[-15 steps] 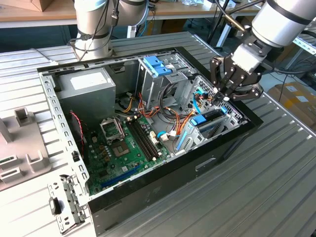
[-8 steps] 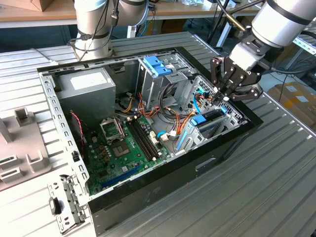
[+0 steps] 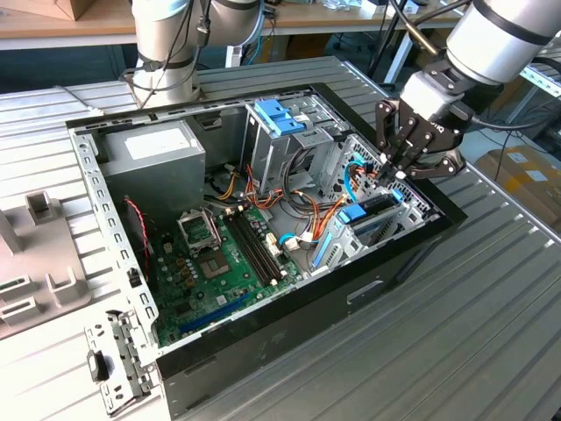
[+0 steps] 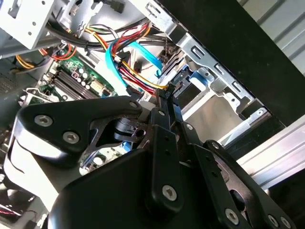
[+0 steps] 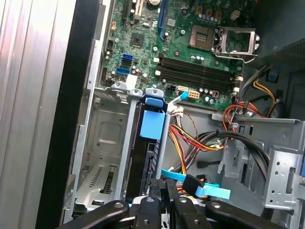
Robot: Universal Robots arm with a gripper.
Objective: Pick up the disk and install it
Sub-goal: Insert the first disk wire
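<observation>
Tool point(image 3: 394, 167) over drive bay point(image 5: 102, 143) at case point(image 3: 368, 289) edge, fingers closed together. Disk point(image 5: 145, 167) on edge in bay slot, blue tab up for seating.

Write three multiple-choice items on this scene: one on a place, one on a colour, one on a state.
1. Where is the gripper?
A. over the power supply
B. over the drive bay, at the exterior view's right
C. over the table, outside the case

2. What colour is the big circuit board?
A. red
B. white
C. green

3. How does the case stand?
A. open, its insides showing
B. closed by a side panel
C. turned upside down

Answers:
1 B, it hangs above the metal bay at that edge.
2 C, the board is green in every view.
3 A, the board and cables lie bare to the camera.
</observation>
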